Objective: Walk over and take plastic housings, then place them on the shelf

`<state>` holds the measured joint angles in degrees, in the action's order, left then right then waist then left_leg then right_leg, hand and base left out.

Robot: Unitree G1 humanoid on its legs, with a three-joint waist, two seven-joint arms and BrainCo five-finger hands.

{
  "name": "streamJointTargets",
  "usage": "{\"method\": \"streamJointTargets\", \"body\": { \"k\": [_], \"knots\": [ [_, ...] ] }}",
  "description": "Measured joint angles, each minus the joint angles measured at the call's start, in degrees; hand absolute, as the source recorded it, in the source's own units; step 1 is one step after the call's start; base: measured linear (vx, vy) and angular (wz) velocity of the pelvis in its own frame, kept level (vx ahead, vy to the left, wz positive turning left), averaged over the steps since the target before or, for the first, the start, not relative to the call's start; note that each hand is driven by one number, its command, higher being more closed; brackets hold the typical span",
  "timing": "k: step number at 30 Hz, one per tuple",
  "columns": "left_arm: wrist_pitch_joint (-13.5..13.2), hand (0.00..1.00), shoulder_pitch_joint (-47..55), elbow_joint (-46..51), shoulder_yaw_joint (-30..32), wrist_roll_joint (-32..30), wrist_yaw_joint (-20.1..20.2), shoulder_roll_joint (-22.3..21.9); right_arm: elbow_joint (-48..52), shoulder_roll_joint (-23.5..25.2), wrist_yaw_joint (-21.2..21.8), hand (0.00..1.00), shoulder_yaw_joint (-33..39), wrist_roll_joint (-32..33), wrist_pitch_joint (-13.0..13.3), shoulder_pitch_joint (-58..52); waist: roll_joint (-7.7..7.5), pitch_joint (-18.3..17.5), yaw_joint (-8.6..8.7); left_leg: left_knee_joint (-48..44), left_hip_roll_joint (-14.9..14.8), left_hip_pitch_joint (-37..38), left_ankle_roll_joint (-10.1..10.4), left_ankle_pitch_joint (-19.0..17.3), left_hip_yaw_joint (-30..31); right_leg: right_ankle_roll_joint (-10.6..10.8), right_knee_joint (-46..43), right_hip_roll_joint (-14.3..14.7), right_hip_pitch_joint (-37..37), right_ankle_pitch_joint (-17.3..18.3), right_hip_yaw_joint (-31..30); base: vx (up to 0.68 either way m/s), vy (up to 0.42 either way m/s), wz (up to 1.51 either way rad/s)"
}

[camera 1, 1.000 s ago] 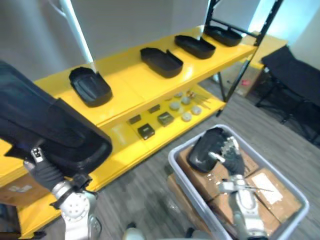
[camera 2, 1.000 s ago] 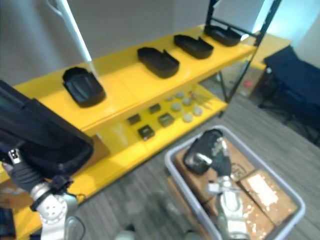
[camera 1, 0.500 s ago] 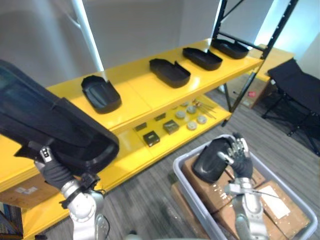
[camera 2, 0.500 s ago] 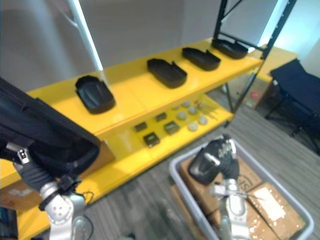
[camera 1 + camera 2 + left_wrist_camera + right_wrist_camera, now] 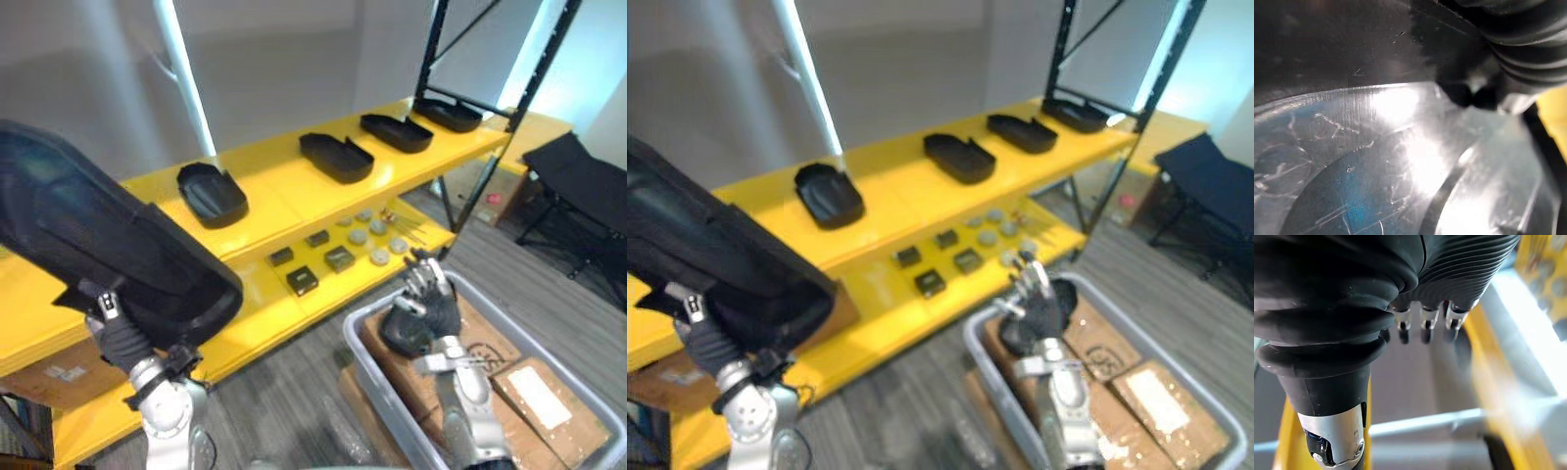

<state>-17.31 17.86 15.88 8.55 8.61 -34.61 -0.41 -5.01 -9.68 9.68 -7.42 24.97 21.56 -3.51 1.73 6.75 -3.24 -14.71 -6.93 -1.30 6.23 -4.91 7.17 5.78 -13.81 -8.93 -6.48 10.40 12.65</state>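
Left eye view: black housing (image 5: 98, 245) atop L hand (image 5: 117, 339)

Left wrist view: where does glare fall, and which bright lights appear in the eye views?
Left wrist view: a white glare patch crosses the glossy, scratched black housing. Left eye view: a bright light strip runs up the wall behind the yellow shelf.

i'm in a workshop storeroom: a yellow shelf rack (image 5: 284, 201) on black steel uprights (image 5: 428, 59) carries black plastic housings (image 5: 336, 157) and small parts (image 5: 338, 258), with a grey tote (image 5: 359, 340) of cardboard boxes (image 5: 544, 401) beside it.
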Motion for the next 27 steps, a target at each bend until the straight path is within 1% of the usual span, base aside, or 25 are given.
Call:
{"method": "streamJointTargets", "body": {
  "k": [1, 2, 3, 4, 5, 6, 7, 8, 9, 10, 11, 12, 13, 14, 15, 16, 18, 19, 21, 22, 23, 24, 25, 27],
  "knots": [
    [0.4, 1.0, 1.03, -0.11, 0.34, 0.13, -0.28, -0.12, -0.19, 0.08, 0.14, 0.0, -0.07, 0.19, -0.18, 0.01, 0.22, 0.94, -0.24, -2.27, 0.3, -1.16, -1.78, 0.73, -0.37, -0.27, -0.29, -0.25, -1.32, 0.99, 1.84, -0.12, -0.079, 0.87],
    [0.63, 1.0, 1.56, -0.11, 0.59, 0.24, -0.33, -0.17, -0.61, 0.06, 0.06, 0.0, 0.08, 0.2, -0.33, -0.04, 0.59, 1.84, -0.21, -3.89, 0.53, -2.57, -3.81, 1.83, -2.17, -0.37, -0.04, -0.43, -2.3, 1.28, 4.08, -0.15, -0.109, 1.37],
    [0.72, 1.0, 1.73, -0.09, 0.95, 0.51, -0.18, -0.39, -1.01, 0.1, -0.61, 0.0, 0.75, 0.21, -0.61, -0.21, 0.51, 2.52, -0.05, -3.6, 0.34, -4.06, -7.07, 3.98, -6.81, -0.76, 0.86, -0.55, -3.54, 1.34, 7.56, -0.11, -0.094, 1.68],
    [0.72, 1.0, 1.76, -0.04, 1.51, 0.58, 0.0, -0.87, -1.06, 0.15, -1.27, 0.0, 2.5, 0.2, -0.64, -0.3, 0.71, 2.41, 0.57, 0.16, -0.93, -3.75, -11.09, 3.12, -14.43, -2.06, 1.67, -0.95, -3.69, 0.69, 11.65, -0.13, -0.088, 1.65],
    [0.72, 1.0, 1.64, 0.01, 1.76, 0.62, 0.03, -1.09, -1.14, 0.15, -1.62, 0.0, 3.83, 0.08, -0.52, -0.14, 1.21, 2.33, 0.68, 1.65, -1.78, -4.02, -11.74, 1.82, -17.6, -2.02, 1.73, -1.03, -3.43, 0.48, 14.12, -0.09, -0.045, 1.69],
    [0.79, 1.0, 1.07, -0.07, 1.96, 1.28, 0.55, -1.2, -2.06, 0.25, -2.91, 0.0, 5.91, 0.0, -0.29, 0.21, 0.71, 3.16, 0.72, -0.87, -3.75, -5.9, -12.0, 0.69, -23.21, -1.9, 1.25, -2.72, -3.21, 0.24, 17.73, -0.08, -0.019, 1.26],
    [0.81, 1.0, 1.24, -0.07, 1.86, 2.16, 1.08, -1.22, -2.88, 0.22, -3.49, 0.0, 6.74, 0.03, -0.22, 0.35, 0.78, 3.24, 0.56, -3.29, -4.19, -6.27, -12.21, 0.45, -25.87, -1.77, 0.85, -3.72, -3.21, 0.15, 19.09, -0.04, 0.001, 1.28],
    [0.88, 1.0, 1.69, -0.08, 1.93, 2.77, 1.73, -1.36, -3.65, -0.29, -3.96, 0.0, 7.98, 0.1, -0.18, 0.21, 0.96, 3.16, 0.57, -8.14, -4.78, -5.72, -11.73, 0.17, -29.14, -1.16, 0.23, -5.49, -3.45, -0.2, 20.91, -0.02, 0.014, 0.88],
    [0.87, 1.0, 1.9, 0.01, 1.88, 2.77, 2.17, -1.42, -3.64, -0.58, -4.31, 0.0, 8.59, 0.17, 0.21, 0.01, 1.39, 2.92, 0.81, -11.02, -5.37, -4.59, -11.13, -0.18, -30.18, -0.77, -0.12, -6.34, -3.68, -0.43, 22.15, 0.01, 0.061, 0.81],
    [0.86, 1.0, 1.9, 0.19, 1.69, 2.75, 2.65, -1.42, -3.49, -0.81, -4.7, 0.0, 8.77, 0.19, 0.79, -0.27, 2.12, 2.45, 0.89, -11.85, -5.65, -3.21, -10.54, 0.07, -30.15, -0.46, -0.4, -6.71, -3.77, -0.6, 22.99, 0.05, 0.141, 0.85],
    [0.9, 1.0, 1.11, 0.27, 1.27, 2.77, 4.31, -1.27, -3.09, -0.63, -4.96, 0.0, 9.49, 0.22, 1.31, -0.4, 2.82, 1.82, 1.36, -5.53, -3.71, -1.67, -7.28, -0.38, -29.74, 0.31, -0.37, -6.3, -3.47, -1.09, 23.55, 0.05, 0.128, 0.81],
    [0.92, 1.0, 0.64, 0.27, 1.07, 2.77, 4.91, -0.95, -2.95, 0.17, -5.04, 0.0, 9.7, 0.28, 1.43, -0.41, 2.83, 1.47, 1.84, -1.77, -2.72, -0.45, -5.87, 0.3, -29.11, 0.4, 0.33, -6.42, -3.4, -1.35, 23.4, 0.06, 0.195, 0.92],
    [0.91, 1.0, 0.16, 0.23, 0.09, 2.88, 6.02, -0.24, -2.93, 1.8, -5.13, 0.0, 9.46, 0.16, 2.16, -0.49, 1.6, 1.44, 2.31, 9.14, -0.02, 3.0, -1.5, 3.66, -28.09, 0.77, 2.2, -6.27, -3.38, -2.52, 23.49, 0.03, 0.163, 0.57],
    [0.92, 1.0, 0.15, 0.08, -0.31, 2.87, 6.63, 0.07, -2.94, 3.24, -5.35, 0.0, 9.42, 0.02, 2.22, -0.49, 0.53, 1.63, 2.12, 13.42, 1.28, 4.43, -1.99, 6.07, -28.1, 0.63, 3.16, -6.48, -3.46, -3.22, 23.32, 0.02, 0.18, 0.4],
    [0.92, 1.0, 0.33, 0.03, -0.48, 2.85, 6.92, 0.05, -2.92, 4.06, -5.64, 0.0, 9.46, -0.05, 2.34, -0.47, 0.07, 1.56, 2.11, 15.37, 1.74, 5.12, -1.98, 7.06, -28.06, 0.65, 3.67, -6.37, -3.52, -3.55, 23.14, -0.01, 0.101, 0.15],
    [0.98, 1.0, 0.37, -0.45, -0.73, 2.82, 7.4, 0.03, -2.93, 5.06, -6.18, 0.0, 9.56, -0.37, 2.37, -0.49, -0.84, 1.42, 2.08, 17.5, 2.54, 6.02, -2.24, 8.04, -28.04, 1.33, 4.44, -6.46, -3.8, -4.23, 22.96, -0.01, 0.06, 0.06],
    [1.15, 1.0, 0.33, -0.58, -0.85, 2.76, 8.46, 0.08, -2.92, 5.25, -6.88, 0.0, 9.58, -1.08, 2.46, -0.57, -1.44, 1.2, 2.04, 18.3, 3.19, 6.51, -2.52, 8.3, -28.03, 1.46, 4.81, -6.72, -3.94, -4.81, 21.81, -0.01, 0.08, 0.0],
    [1.14, 1.0, 0.11, -0.58, -0.87, 2.56, 9.87, 0.12, -2.92, 5.29, -7.12, 0.0, 9.63, -1.01, 2.76, -0.8, -1.52, 1.15, 2.32, 18.47, 3.69, 6.56, -2.67, 8.39, -27.97, 1.68, 4.87, -7.02, -3.89, -5.25, 21.15, -0.02, 0.074, 0.0],
    [1.15, 1.0, 0.04, -0.59, -0.95, 1.96, 11.17, 0.33, -2.86, 5.31, -7.15, 0.0, 9.59, -1.02, 3.03, -1.43, -1.3, 1.14, 2.56, 18.99, 3.99, 6.64, -2.91, 8.56, -27.97, 1.46, 5.1, -6.87, -3.63, -5.88, 19.73, -0.03, 0.064, 0.04],
    [1.16, 1.0, -0.5, -0.9, -1.56, 1.58, 11.93, 1.48, -2.5, 5.32, -7.36, 0.0, 9.72, -1.08, 3.03, -2.95, -1.05, 1.26, 2.93, 19.18, 4.1, 6.18, -3.06, 8.58, -26.8, 1.02, 5.11, -6.41, -3.43, -6.24, 16.44, -0.04, 0.059, 0.18],
    [1.16, 1.0, -0.76, -1.13, -1.78, 1.58, 12.2, 1.82, -2.31, 5.32, -7.4, 0.0, 9.83, -1.11, 3.02, -3.41, -0.92, 1.34, 3.18, 19.24, 4.09, 6.09, -3.13, 8.58, -26.34, 0.79, 5.08, -6.24, -3.46, -6.39, 15.28, -0.03, 0.066, 0.57],
    [1.16, 1.0, -1.95, -2.07, -2.6, 1.56, 13.2, 3.1, -1.84, 5.34, -7.79, 0.0, 10.29, -1.47, 3.01, -5.39, -0.6, 1.46, 4.25, 19.27, 4.08, 5.2, -3.66, 8.77, -24.41, 0.15, 4.68, -5.68, -3.31, -6.81, 10.92, -0.01, 0.057, 0.69],
    [1.16, 1.0, -3.07, -2.68, -2.86, 1.58, 14.29, 3.71, -1.67, 5.48, -8.46, 0.0, 10.9, -1.66, 2.97, -6.77, -0.39, 1.7, 4.49, 19.37, 4.07, 4.71, -3.75, 9.01, -23.0, 0.15, 3.69, -5.48, -2.78, -6.79, 8.17, -0.02, 0.065, 0.65],
    [1.16, 1.0, -3.36, -2.8, -2.69, 1.53, 14.73, 3.86, -1.38, 5.5, -8.25, 0.0, 11.25, -1.65, 2.85, -7.59, 0.0, 1.93, 4.32, 19.34, 3.85, 4.43, -3.81, 9.35, -22.92, 0.03, 3.4, -5.29, -2.23, -6.7, 7.28, -0.02, 0.021, 0.1]
  ]
}}
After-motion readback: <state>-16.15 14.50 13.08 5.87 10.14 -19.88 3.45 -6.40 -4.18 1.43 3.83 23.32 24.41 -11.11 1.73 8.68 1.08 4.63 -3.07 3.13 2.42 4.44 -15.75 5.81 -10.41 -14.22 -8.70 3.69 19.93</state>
